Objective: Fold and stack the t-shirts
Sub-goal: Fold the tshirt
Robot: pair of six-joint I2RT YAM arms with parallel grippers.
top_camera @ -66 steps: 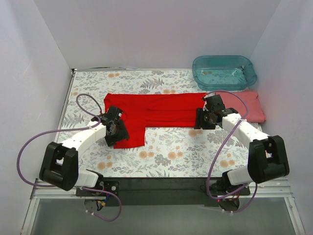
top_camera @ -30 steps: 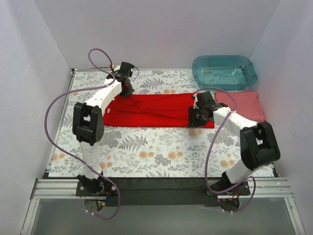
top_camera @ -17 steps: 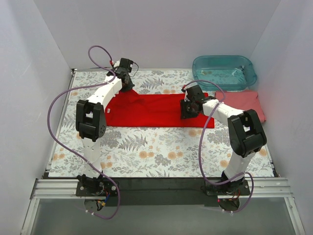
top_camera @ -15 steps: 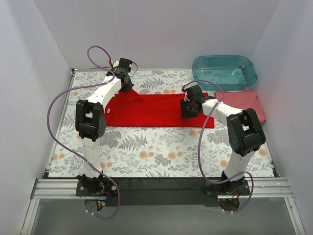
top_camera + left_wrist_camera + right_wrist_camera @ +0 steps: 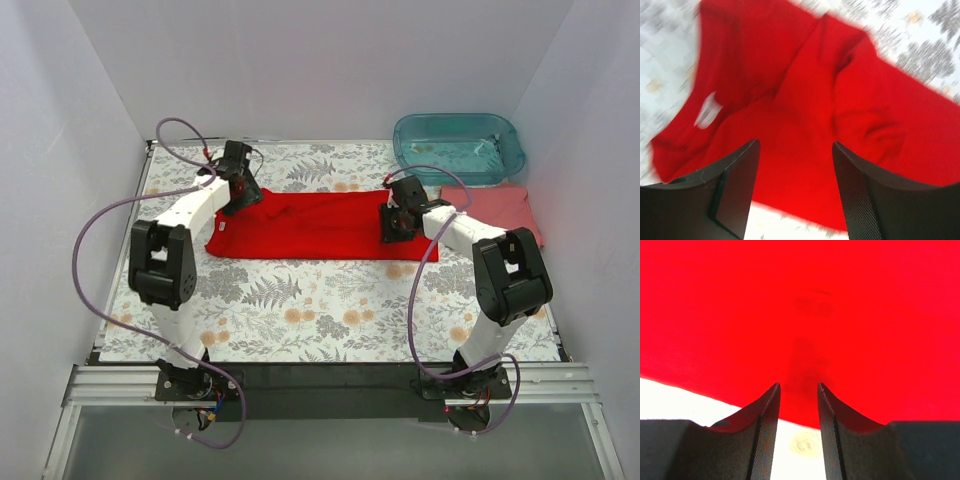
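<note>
— Left gripper?

— Jaws well apart, nothing between them. It hangs over the left end of the red shirt, which spreads out below and ahead of the fingers, with the collar and its white label off to the fingers' left. The wrist view is blurred.

— Right gripper?

— Down at the shirt's other end, close over the cloth. Jaws a little apart – the red lies flat beneath them and no fold shows in the gap. The shirt's near edge passes just under the fingertips.

— So the shirt runs between the two?

— Yes, a long strip from one gripper to the other, flat on the flowered table, some creases at the left.

— Anything else around?

— The pink shirt, folded flat, lies just right of the right gripper, touching the red shirt or very near it. That arm and its purple cable cross its left side. Beyond it, at the far edge, stands a teal tub – its near rim meets the pink shirt.
</note>
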